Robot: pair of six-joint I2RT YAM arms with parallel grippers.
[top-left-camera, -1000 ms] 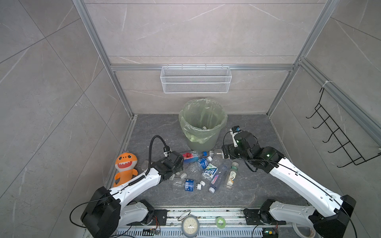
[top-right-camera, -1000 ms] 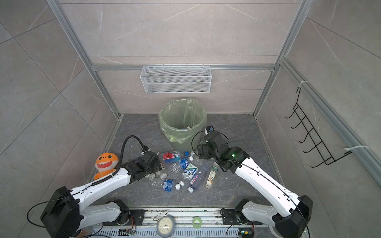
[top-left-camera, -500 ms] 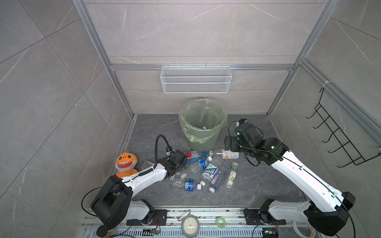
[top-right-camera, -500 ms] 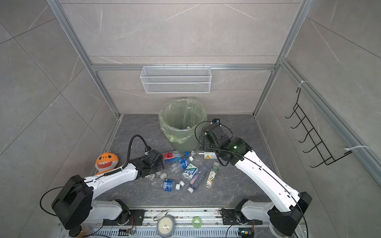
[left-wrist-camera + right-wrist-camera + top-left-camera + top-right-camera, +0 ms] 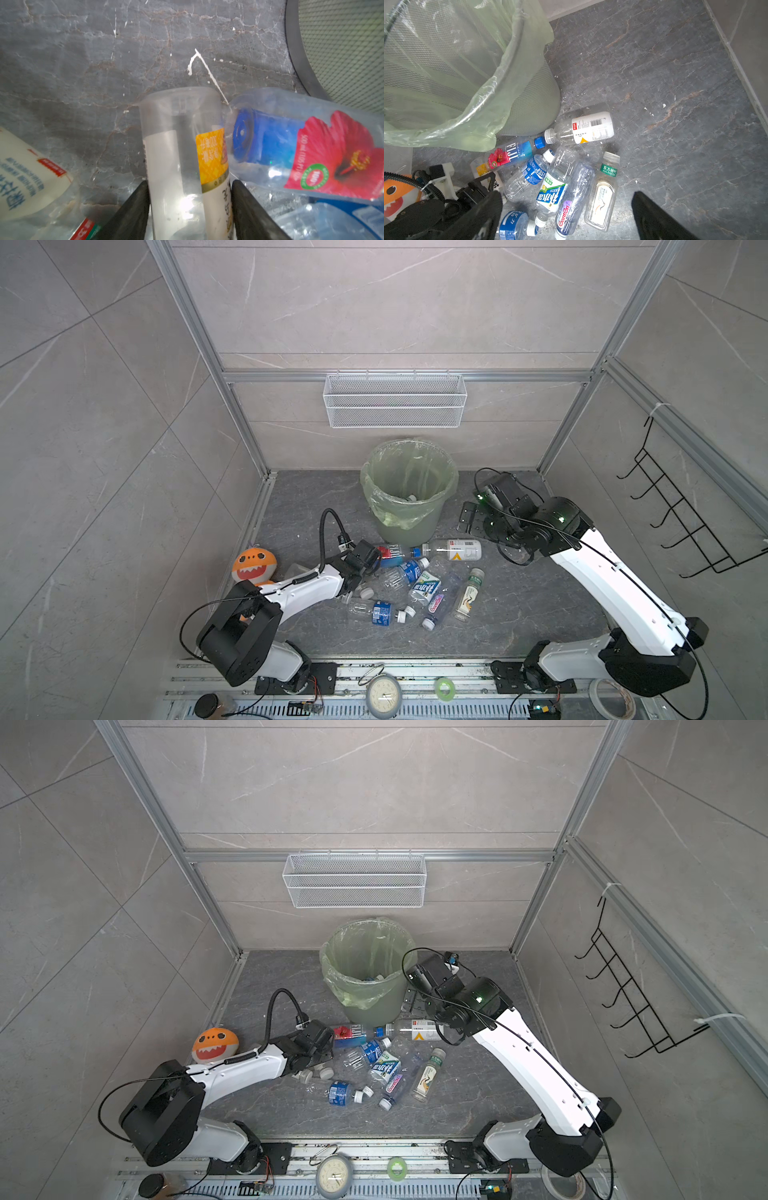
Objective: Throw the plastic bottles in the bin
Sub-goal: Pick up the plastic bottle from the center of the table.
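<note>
Left gripper (image 5: 189, 184) pinches the yellow-labelled clear bottle (image 5: 176, 133) on both sides; right gripper (image 5: 566, 195) gapes wide, empty, beside the bin (image 5: 533, 104).

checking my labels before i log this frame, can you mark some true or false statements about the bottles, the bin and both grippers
1. The left gripper has its jaws against both sides of the yellow-label bottle. True.
2. The right gripper holds a bottle. False: its jaws stand wide open with nothing between them.
3. The bin stands upright, lined with a green bag. True.
4. The Fiji bottle lies inside the bin. False: it lies on the floor at the bin's foot.
5. The plush toy lies in the bin. False: it sits on the floor.
</note>
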